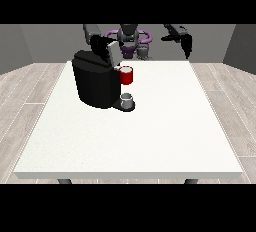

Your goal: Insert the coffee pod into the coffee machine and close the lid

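Note:
The black coffee machine (95, 83) stands on the white table (150, 136) at the left of centre. Its red pod holder (126, 76) juts out to the right, above a small grey cup (127, 99) on the machine's base. The light grey lid (105, 52) stands raised on top of the machine. The hand at the view's left (96, 41) is just behind the lid's top and merges with it. I cannot pick out the coffee pod. The hand at the view's right (184, 40) hangs in the air beyond the table's far right edge, fingers pointing down, holding nothing.
The robot's torso (131, 41) sits behind the table's far edge. The machine takes up the far left part of the tabletop. Wooden floor surrounds the table.

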Controlling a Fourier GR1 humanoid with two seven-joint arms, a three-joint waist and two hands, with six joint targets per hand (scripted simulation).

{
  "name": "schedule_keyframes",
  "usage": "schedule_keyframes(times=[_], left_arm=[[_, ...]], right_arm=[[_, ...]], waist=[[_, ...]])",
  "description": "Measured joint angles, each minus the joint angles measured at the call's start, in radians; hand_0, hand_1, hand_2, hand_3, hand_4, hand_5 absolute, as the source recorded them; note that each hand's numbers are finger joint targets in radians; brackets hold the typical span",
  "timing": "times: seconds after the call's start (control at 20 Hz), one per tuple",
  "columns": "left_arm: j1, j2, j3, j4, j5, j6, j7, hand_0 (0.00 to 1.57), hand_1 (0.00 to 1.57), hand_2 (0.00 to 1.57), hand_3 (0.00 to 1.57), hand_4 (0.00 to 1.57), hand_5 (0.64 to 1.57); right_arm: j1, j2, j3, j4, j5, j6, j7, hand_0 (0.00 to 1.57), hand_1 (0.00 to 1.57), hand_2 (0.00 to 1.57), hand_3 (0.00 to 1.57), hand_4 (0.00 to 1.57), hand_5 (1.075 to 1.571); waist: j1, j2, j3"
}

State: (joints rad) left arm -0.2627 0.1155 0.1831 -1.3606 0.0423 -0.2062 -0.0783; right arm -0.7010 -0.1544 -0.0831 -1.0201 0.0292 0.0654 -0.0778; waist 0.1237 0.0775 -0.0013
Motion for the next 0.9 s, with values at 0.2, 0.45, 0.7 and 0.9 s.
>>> schedule_keyframes(times=[0.2,0.45,0.7,0.9], left_arm=[[0.006,0.009,0.009,0.023,0.003,0.007,-0.019,0.0,0.0,0.0,0.0,0.17,1.571],[-0.026,0.015,0.007,0.043,0.006,0.015,-0.006,0.0,0.0,0.0,0.0,0.18,1.571],[-0.015,0.008,-0.006,0.049,0.002,0.021,-0.025,0.0,0.0,0.0,0.0,0.0,1.571],[-0.01,0.002,-0.024,0.035,-0.004,0.018,-0.056,0.0,0.0,0.0,0.0,0.2,1.571]], right_arm=[[-0.019,0.016,0.021,0.005,0.015,0.005,0.013,0.0,0.0,0.0,0.0,0.14,1.571],[-0.082,0.048,0.054,0.015,0.063,-0.032,0.038,0.0,0.0,0.0,0.0,0.12,1.571],[-0.107,0.066,0.077,0.025,0.103,-0.048,0.046,0.0,0.0,0.0,0.0,0.14,1.571],[-0.122,0.072,0.071,0.035,0.11,-0.048,0.033,0.0,0.0,0.0,0.0,0.13,1.571]], waist=[[-0.005,-0.006,0.0005],[0.005,0.003,0.001],[0.009,-0.006,0.0012],[0.013,-0.007,0.0012]])
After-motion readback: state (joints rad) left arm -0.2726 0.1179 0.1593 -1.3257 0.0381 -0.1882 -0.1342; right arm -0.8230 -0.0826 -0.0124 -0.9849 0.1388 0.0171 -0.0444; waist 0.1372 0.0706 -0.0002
